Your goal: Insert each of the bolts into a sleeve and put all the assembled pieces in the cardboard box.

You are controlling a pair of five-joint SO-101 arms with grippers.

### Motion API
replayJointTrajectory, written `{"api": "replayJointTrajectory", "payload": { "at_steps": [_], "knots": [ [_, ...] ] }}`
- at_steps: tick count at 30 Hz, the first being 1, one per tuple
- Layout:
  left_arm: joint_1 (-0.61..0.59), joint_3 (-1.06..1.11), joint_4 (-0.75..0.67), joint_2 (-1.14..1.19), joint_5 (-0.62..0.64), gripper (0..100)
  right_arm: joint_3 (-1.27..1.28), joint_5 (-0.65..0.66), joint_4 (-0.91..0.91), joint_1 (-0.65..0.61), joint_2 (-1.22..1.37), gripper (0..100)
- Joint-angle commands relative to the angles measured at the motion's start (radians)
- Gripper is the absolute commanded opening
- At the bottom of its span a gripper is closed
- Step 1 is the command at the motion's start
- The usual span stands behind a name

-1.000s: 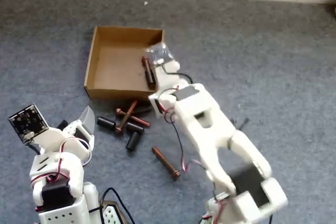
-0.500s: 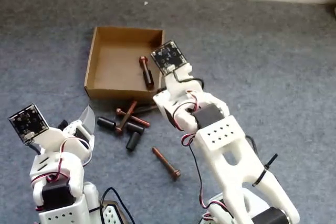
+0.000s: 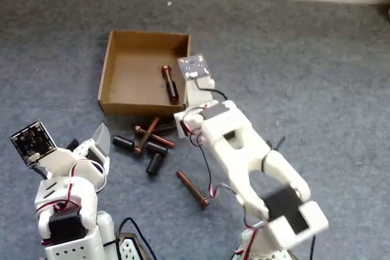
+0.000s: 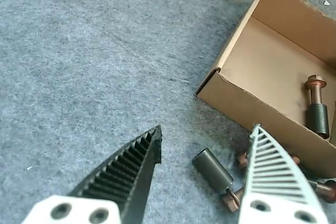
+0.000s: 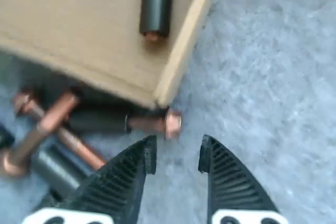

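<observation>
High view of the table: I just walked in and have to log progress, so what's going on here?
One assembled piece lies in the cardboard box. The right gripper, open and empty, hovers outside the box's near corner over what seems a sleeved bolt. The left gripper, open and empty, sits beside the loose pile of bolts and sleeves in front of the box. A lone bolt lies apart.
</observation>
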Motion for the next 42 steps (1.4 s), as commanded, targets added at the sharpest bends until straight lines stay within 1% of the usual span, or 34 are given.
{"api": "replayJointTrajectory", "payload": {
  "at_steps": [1,7,17,19,21,28,32,39,42],
  "knots": [
    [-0.007,-0.004,-0.023,-0.005,0.006,27,-0.157,-0.069,-0.022,-0.013,0.084,13.5],
    [-0.007,-0.004,-0.023,-0.005,0.006,27,-0.206,-0.109,-0.022,-0.013,0.142,13.5],
    [-0.007,-0.004,-0.023,-0.005,0.006,27,-0.249,-0.107,-0.024,0.002,0.308,12.8],
    [-0.007,-0.004,-0.023,-0.005,0.006,27,-0.249,-0.101,-0.022,0.010,0.309,8.0],
    [-0.007,-0.004,-0.023,-0.005,0.006,27,-0.248,-0.100,-0.022,0.013,0.309,0.6],
    [-0.007,-0.004,-0.023,-0.005,0.006,27,-0.237,-0.100,-0.010,0.015,0.225,0.4],
    [-0.007,-0.004,-0.023,-0.005,0.006,27,-0.239,-0.098,0.074,0.013,0.137,0.4],
    [-0.007,-0.004,-0.023,-0.005,0.006,27,-0.239,0.026,0.188,0.007,0.013,0.4],
    [-0.007,-0.004,-0.023,-0.005,0.006,27,-0.239,0.107,0.214,-0.019,0.005,1.2]
  ]
}}
